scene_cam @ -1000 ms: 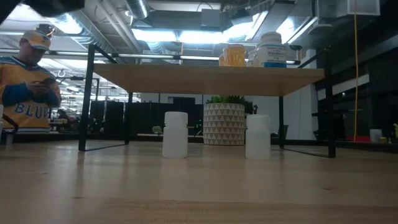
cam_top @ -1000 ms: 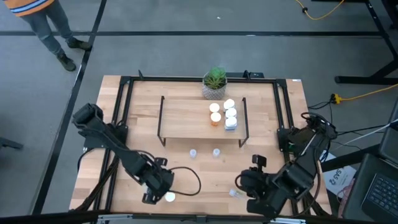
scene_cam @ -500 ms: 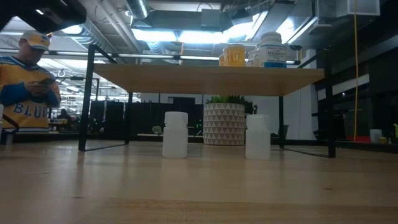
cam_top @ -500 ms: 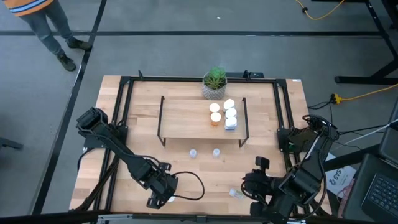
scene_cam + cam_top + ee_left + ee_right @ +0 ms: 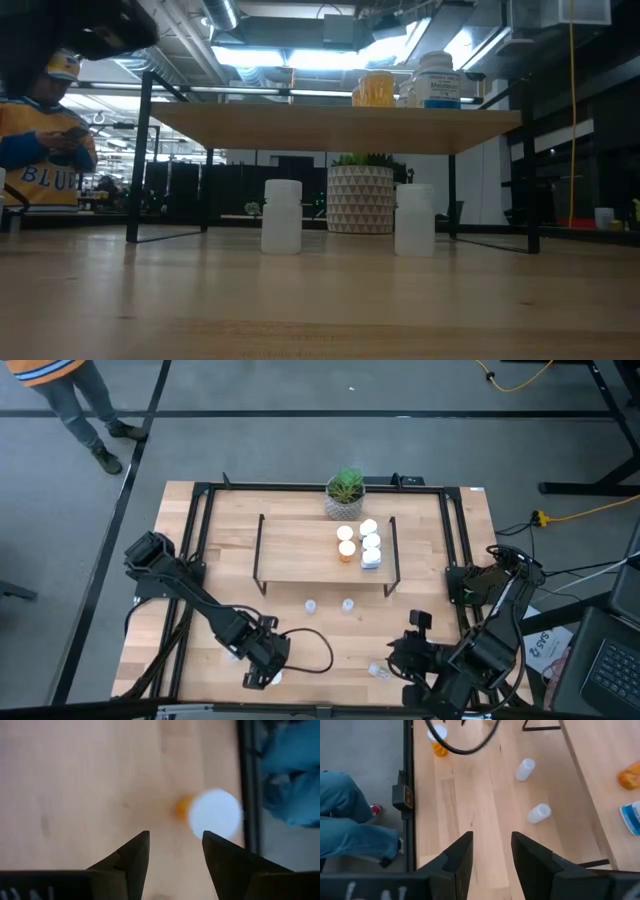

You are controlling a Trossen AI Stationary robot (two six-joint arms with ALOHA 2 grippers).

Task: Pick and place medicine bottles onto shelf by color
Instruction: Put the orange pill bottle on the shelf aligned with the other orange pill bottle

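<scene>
Pick step: left tool (image 5: pixel 172 850), parted and empty, above orange bottle (image 5: pixel 212 814) on desk (image 5: pixel 75 780); next, lower and close.

"BLU" in white letters on the person's jersey (image 5: pixel 45 165)

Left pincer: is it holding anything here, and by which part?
Nothing is held. The left pincer hangs open above the table, with the orange bottle ahead of its fingertips, not between them.
</scene>
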